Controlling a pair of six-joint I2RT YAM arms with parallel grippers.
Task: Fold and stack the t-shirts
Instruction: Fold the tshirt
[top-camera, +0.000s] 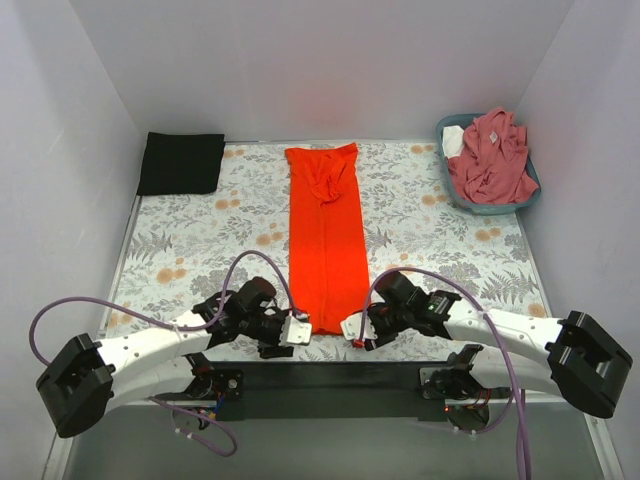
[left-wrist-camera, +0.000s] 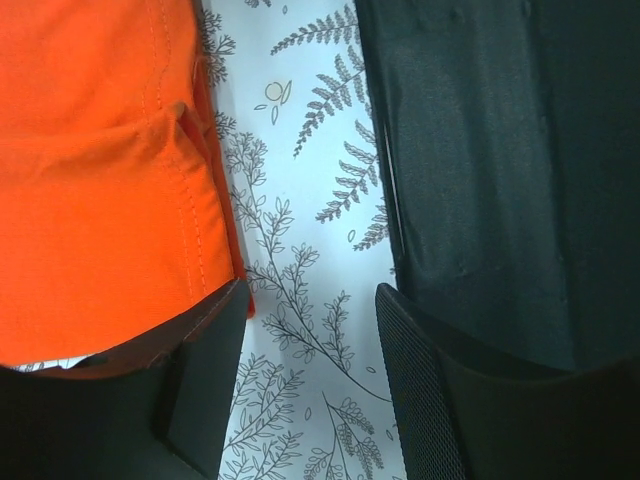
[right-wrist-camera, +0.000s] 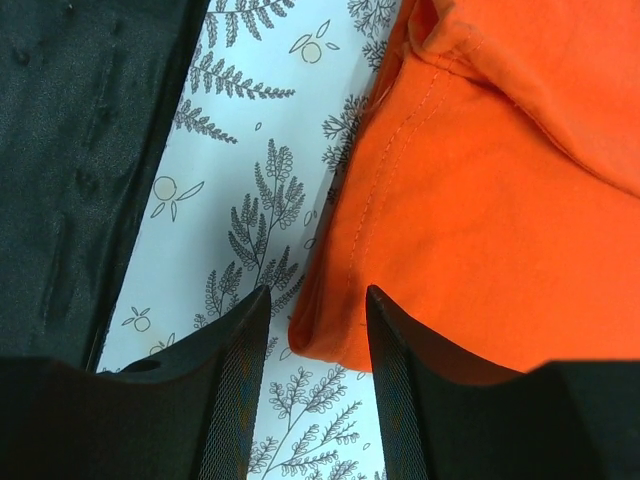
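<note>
Right end effector (right-wrist-camera: 315, 295) astride t-shirt (right-wrist-camera: 480, 200) corner

Bare covering (top-camera: 200, 250) flanks orange shirt (top-camera: 326, 240); basket (top-camera: 495, 208) fills far-right corner.

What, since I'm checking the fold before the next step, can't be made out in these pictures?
- Top view: near corners of the orange t-shirt, partly covered by the left pincer and right pincer.
- Top view: the white item in the basket, mostly under the pink t-shirt.
- Top view: layers of the black t-shirt, too dark to count.
</note>
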